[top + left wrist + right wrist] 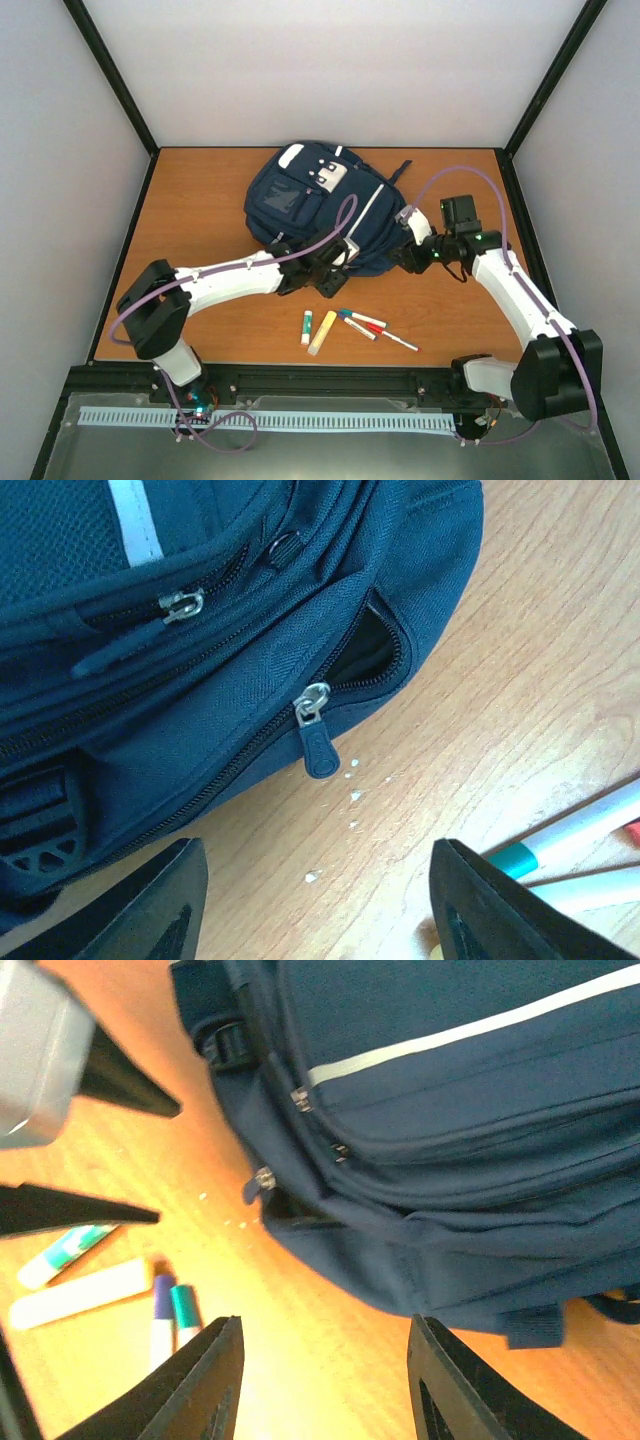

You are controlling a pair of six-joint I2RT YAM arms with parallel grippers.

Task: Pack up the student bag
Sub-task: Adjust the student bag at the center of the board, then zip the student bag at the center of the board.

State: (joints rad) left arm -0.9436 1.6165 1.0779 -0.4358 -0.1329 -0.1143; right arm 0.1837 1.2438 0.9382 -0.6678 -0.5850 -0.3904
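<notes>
1. Large navy-blue fabric backpack (320,205) with white stripes is lying mid-rear on the wooden bench (200,200), pockets facing up.
2. Left fingers (150,900) are standing apart, empty, hovering near the backpack's near corner by the silver zipper pull (312,702); the zip is gaping slightly there.
3. Right fingers (200,1380) are standing apart, empty, beside the backpack's right side.
4. Loose markers (370,325) are lying in front.

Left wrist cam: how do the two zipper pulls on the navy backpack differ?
The lower silver zipper pull sits beside a gaping dark opening; the upper silver zipper pull shows no such gap. The lower one's tab hangs toward the wooden table; the upper one's lies leftward across the large navy-blue fabric backpack. Both have navy tabs.
</notes>
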